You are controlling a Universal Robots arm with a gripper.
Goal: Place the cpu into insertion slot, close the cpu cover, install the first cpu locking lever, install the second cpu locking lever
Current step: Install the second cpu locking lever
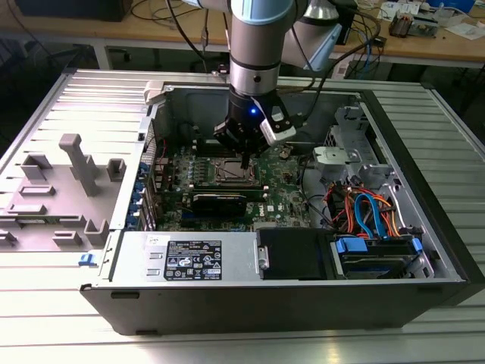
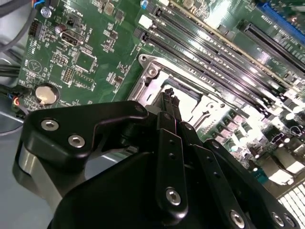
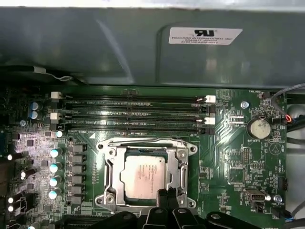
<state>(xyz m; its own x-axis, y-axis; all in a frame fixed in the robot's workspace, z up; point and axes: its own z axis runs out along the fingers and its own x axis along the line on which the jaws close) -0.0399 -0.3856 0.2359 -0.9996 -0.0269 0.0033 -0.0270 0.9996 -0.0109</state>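
The cpu (image 3: 143, 175), a small silvery square chip, lies flat in the insertion slot (image 3: 106, 149) on the green motherboard. Over it rests the cpu cover (image 3: 112, 177), a thin metal frame whose open middle shows the chip. A thin wire lever (image 3: 143, 141) runs along the socket's side towards the memory slots. My gripper (image 3: 169, 193) is shut, its black fingertips pressed together right at the socket's edge opposite that side. In the second wrist view the gripper (image 2: 169, 97) points down at the socket frame (image 2: 151, 71). The exterior view has the gripper (image 1: 244, 161) low inside the open computer case, over the socket (image 1: 226, 171).
Long memory slots (image 3: 133, 114) run beside the socket, with the grey case wall (image 3: 119, 47) behind them. A coin battery (image 3: 259, 128) sits on the board. A black card (image 1: 218, 203), the power supply (image 1: 189, 258) and cabled drive bays (image 1: 371, 216) crowd the case. Grey fixtures (image 1: 72, 171) stand outside.
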